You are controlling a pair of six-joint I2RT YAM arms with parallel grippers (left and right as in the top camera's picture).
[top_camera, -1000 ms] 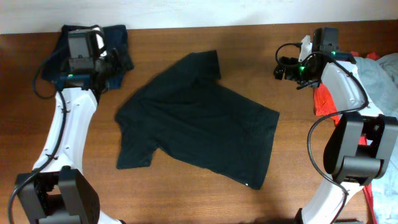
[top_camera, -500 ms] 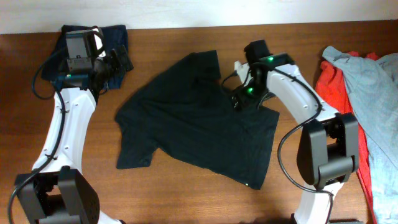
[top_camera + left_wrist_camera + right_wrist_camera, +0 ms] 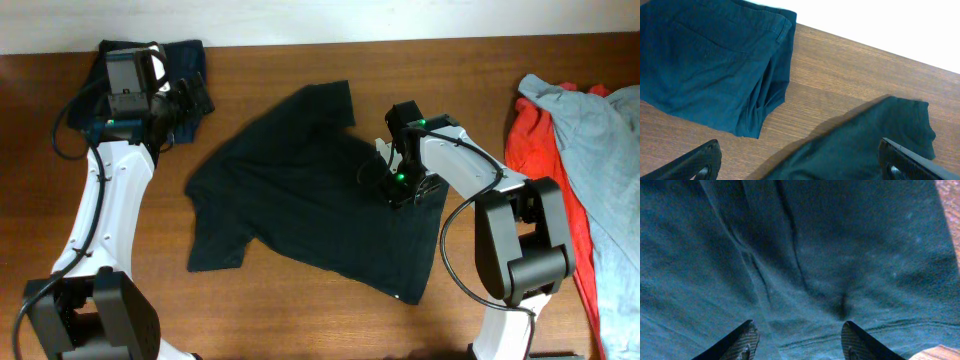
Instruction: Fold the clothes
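Nearest the arm bases, the black T-shirt (image 3: 300, 200) lies spread flat on the wooden table (image 3: 300, 330). Its hem faces 4 o'clock and there is a small white mark (image 3: 400, 296) at the near hem corner. One short sleeve points to 7 o'clock, the other to 12 o'clock, and the neck side faces 9 o'clock.

Farther in, the right gripper (image 3: 393, 188) is down on the shirt at about 3 o'clock from the shirt's middle, just inside the far hem corner. In the right wrist view its two fingers (image 3: 740, 342) stand moderately apart. Cloth fills the gap between them, with a few soft creases and a stitched hem line running across. The fingers straddle the fabric and nothing is pinched between them. Bare wood shows only at the edges of that view.

At 3 o'clock on the table, well apart from the shirt, a red garment (image 3: 520, 150) lies bunched with a pale grey-blue garment (image 3: 600, 130) draped over it.

At the far end, toward 10 o'clock, the left gripper (image 3: 797, 152) hangs above the table with its fingers spread wide and holds nothing. A folded navy garment (image 3: 705, 65) lies just beyond it, and the shirt's far sleeve is near it, toward 3 o'clock.
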